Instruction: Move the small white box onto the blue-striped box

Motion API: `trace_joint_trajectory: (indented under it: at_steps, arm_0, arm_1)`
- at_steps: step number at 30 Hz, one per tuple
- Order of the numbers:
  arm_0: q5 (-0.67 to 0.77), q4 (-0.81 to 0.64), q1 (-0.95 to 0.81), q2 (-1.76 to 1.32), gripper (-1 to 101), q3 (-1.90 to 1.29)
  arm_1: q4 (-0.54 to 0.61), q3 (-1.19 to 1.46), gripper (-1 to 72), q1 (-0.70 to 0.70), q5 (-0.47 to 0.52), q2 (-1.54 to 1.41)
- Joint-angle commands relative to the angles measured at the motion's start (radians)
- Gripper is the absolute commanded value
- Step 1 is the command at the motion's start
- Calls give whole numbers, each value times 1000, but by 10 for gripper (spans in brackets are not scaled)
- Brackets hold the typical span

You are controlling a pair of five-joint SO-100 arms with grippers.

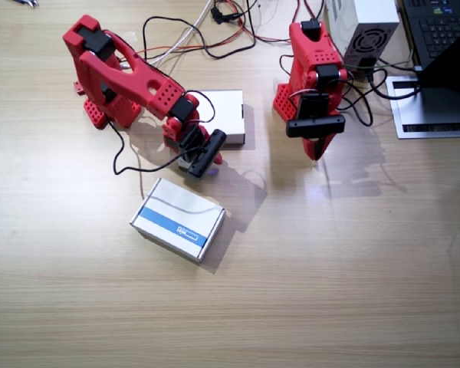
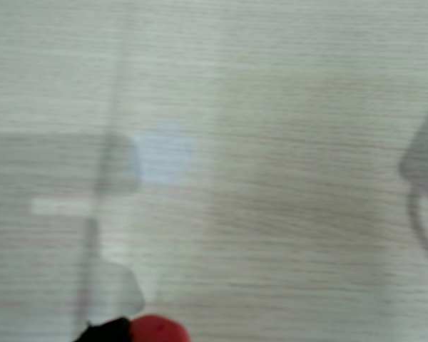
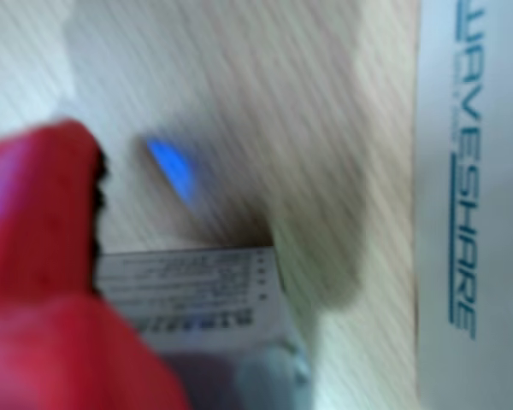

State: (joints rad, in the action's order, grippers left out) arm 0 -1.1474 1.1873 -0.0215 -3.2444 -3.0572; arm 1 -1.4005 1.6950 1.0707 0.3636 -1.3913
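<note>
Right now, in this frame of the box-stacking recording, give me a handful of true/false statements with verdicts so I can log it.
1. The right gripper holds the small white box. True.
2. The small white box already lies on the blue-striped box. False: it is at the right gripper, beyond that box's far edge.
3. The left gripper holds something. False: in a wrist view, only bare table lies below it.
4. A plain white box lies behind the right gripper. True.
5. The blue-striped box stands on end. False: it lies flat.
</note>
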Motion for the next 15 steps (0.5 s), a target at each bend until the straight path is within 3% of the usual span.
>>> trace_joint_trajectory:
  at_steps: [1, 4, 8, 15]
  arm_0:
    - [-8, 15, -18, -28, 0, 18]
    - [-9, 15, -18, -28, 0, 18]
    - [-9, 15, -18, -28, 0, 18]
    - [-9, 14, -18, -28, 0, 18]
  arm_1:
    - [3, -28, 301, -5, -5, 8]
    - [-12, -37, 235, -3, 11, 6]
    - [-55, -43, 200, 6, 23, -89]
    - [-284, -233, 193, 43, 84, -270]
